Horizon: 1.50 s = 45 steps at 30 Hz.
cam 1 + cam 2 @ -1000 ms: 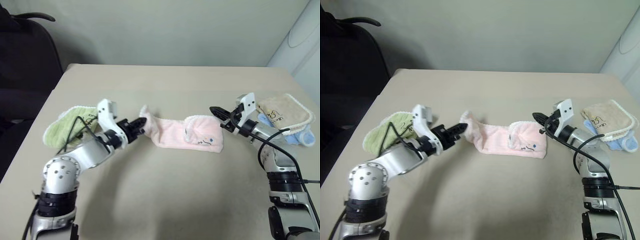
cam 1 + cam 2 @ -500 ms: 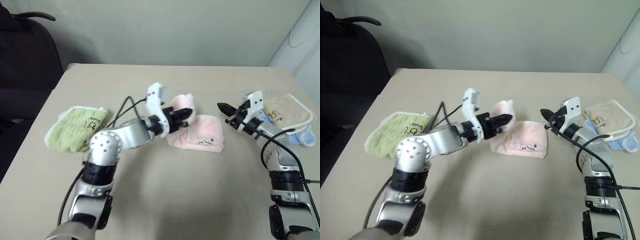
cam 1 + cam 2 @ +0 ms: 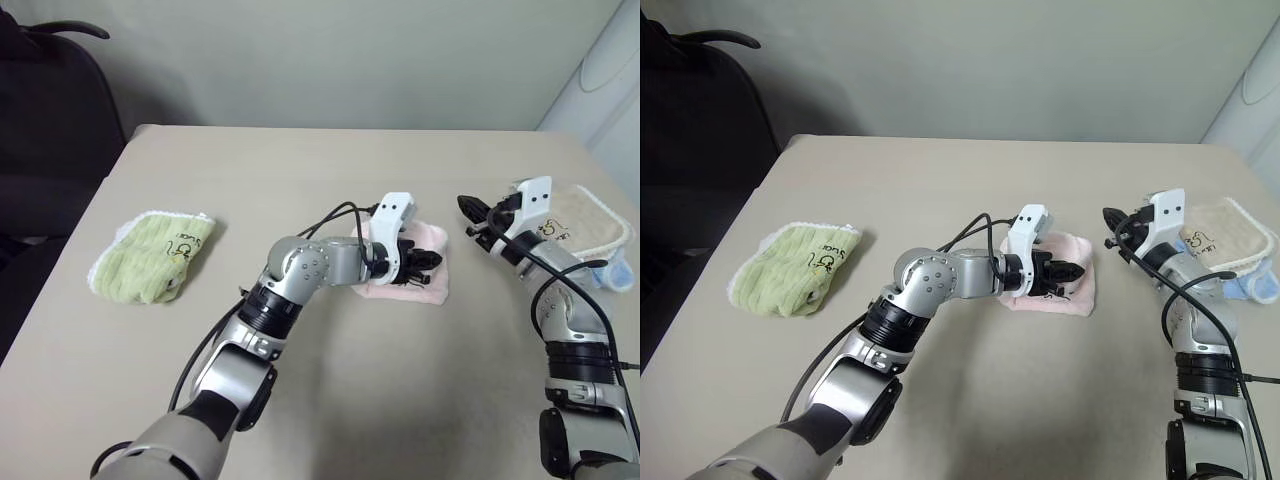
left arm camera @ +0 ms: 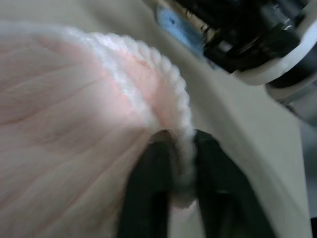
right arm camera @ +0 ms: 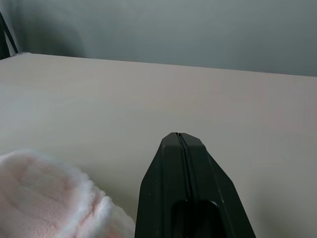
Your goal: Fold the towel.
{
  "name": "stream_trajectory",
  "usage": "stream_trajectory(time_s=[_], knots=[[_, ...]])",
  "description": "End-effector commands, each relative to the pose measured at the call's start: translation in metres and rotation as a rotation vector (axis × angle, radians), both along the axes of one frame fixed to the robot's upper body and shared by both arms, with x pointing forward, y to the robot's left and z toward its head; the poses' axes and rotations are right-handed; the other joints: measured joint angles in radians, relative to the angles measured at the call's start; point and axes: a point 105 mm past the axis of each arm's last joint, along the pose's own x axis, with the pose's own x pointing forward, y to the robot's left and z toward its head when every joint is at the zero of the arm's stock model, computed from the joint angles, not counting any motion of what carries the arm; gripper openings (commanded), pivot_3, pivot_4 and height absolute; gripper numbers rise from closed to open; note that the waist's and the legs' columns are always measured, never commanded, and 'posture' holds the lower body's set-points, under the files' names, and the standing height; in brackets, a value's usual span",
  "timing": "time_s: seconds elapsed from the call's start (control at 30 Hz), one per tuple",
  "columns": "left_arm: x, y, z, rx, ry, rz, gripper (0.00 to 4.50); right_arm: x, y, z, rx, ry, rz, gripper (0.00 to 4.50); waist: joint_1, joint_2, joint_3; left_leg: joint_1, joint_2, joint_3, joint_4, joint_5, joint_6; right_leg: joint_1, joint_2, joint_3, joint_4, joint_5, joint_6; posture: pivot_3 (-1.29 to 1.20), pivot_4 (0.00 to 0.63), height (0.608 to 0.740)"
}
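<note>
Head views: the pale pink terry towel lies as a short doubled pad at the middle of the beige bench. A second ago it stretched out long toward nine o'clock; that end has since been carried over onto the rest. The left gripper hovers over the pad. At three o'clock the right gripper hovers just beside it. A green ribbed towel sits well off at nine o'clock, a beige towel at three.

Left wrist view: black jaws stand slightly apart, the fluffy white stitched edging between them.

Right wrist view: jaws pressed together, empty, above smooth bench; the towel's fuzzy corner lies near.
</note>
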Motion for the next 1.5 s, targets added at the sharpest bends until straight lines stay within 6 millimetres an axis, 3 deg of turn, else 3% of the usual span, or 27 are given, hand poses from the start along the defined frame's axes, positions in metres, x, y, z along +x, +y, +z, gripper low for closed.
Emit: stream_trajectory(time_s=[0.03,0.23,0.43,0.6,0.7,0.77,0.87,1.03,1.13,1.27,1.37,1.5], knots=[[-0.004,-0.003,0.008,-0.091,0.03,-0.017,2.07,-0.004,-0.008,0.018,-0.007,-0.064,-0.029,0.0,0.0,0.0,0.0,0.0,0.0,0.0,0.0,0.0,0.0,0.0,0.0,0.0,0.0,0.0,0.0,0.0,0.15,0.74],[-0.004,0.011,0.022,-0.177,0.013,0.019,4.33,-0.003,-0.008,0.016,-0.039,-0.045,-0.019,0.0,0.0,0.0,0.0,0.0,0.0,0.001,0.001,0.0,0.0,-0.001,0.0,0.0,0.001,0.0,0.0,0.0,0.15,0.74],[-0.003,0.043,0.056,-0.19,-0.189,0.077,4.46,-0.008,0.002,0.016,-0.106,-0.038,0.055,0.0,0.0,0.0,0.0,-0.001,0.0,0.002,0.003,-0.001,0.001,-0.002,-0.001,0.0,0.002,0.0,0.0,0.0,0.15,0.74],[0.005,0.072,0.051,-0.046,-0.435,0.115,4.46,-0.026,0.017,0.02,-0.148,-0.014,0.198,0.0,0.0,0.001,0.0,-0.001,0.0,0.002,0.003,-0.001,0.001,-0.002,-0.001,0.0,0.002,0.0,0.0,0.0,0.15,0.74],[0.009,0.082,0.035,0.04,-0.522,0.092,3.86,-0.04,0.031,0.016,-0.177,0.02,0.291,0.0,0.001,0.001,0.0,-0.001,0.0,0.001,0.004,-0.001,0.001,-0.002,-0.001,0.0,0.002,0.0,0.0,0.0,0.15,0.74],[0.011,0.083,0.024,0.081,-0.545,0.073,3.19,-0.046,0.037,0.01,-0.18,0.06,0.336,0.0,0.002,0.0,-0.001,-0.002,0.0,0.001,0.005,-0.001,0.002,-0.002,-0.001,0.0,0.002,0.0,0.001,0.0,0.15,0.74],[0.017,0.079,-0.007,0.189,-0.556,0.037,2.02,-0.05,0.045,-0.019,-0.235,0.166,0.367,0.0,0.006,0.0,-0.001,-0.004,0.0,0.0,0.008,-0.002,0.003,-0.002,-0.002,0.0,0.002,0.0,0.001,0.0,0.15,0.74],[0.032,0.083,-0.065,0.418,-0.537,0.022,0.14,-0.039,0.043,-0.076,-0.296,0.337,0.288,0.0,0.002,0.0,-0.001,-0.004,0.0,0.0,0.009,-0.003,0.005,-0.002,-0.004,0.0,0.003,0.0,0.002,0.0,0.15,0.74],[0.031,0.084,-0.076,0.421,-0.502,0.02,0.14,-0.038,0.034,-0.097,-0.328,0.393,0.246,0.0,0.004,0.001,-0.004,-0.004,0.0,0.0,0.009,-0.003,0.006,-0.002,-0.007,-0.001,0.003,0.0,0.002,0.0,0.15,0.74],[0.024,0.085,-0.061,0.303,-0.483,0.045,0.14,-0.042,0.03,-0.083,-0.3,0.33,0.262,0.0,0.004,0.0,-0.004,0.002,-0.001,0.0,0.009,-0.006,0.01,0.006,-0.008,-0.001,-0.001,0.0,0.004,0.0,0.15,0.74],[0.014,0.087,-0.022,0.086,-0.513,0.086,0.14,-0.047,0.029,-0.055,-0.25,0.243,0.292,0.0,0.004,0.0,-0.004,0.002,-0.002,0.001,0.009,-0.006,0.01,0.007,-0.009,-0.001,-0.003,0.0,0.004,0.0,0.15,0.74],[0.001,0.103,0.025,-0.139,-0.53,0.152,0.14,-0.055,0.027,-0.024,-0.193,0.171,0.33,0.0,0.004,0.0,-0.004,-0.004,-0.002,0.001,0.01,-0.005,0.008,0.002,-0.008,-0.001,-0.002,0.001,0.005,0.0,0.15,0.74]])
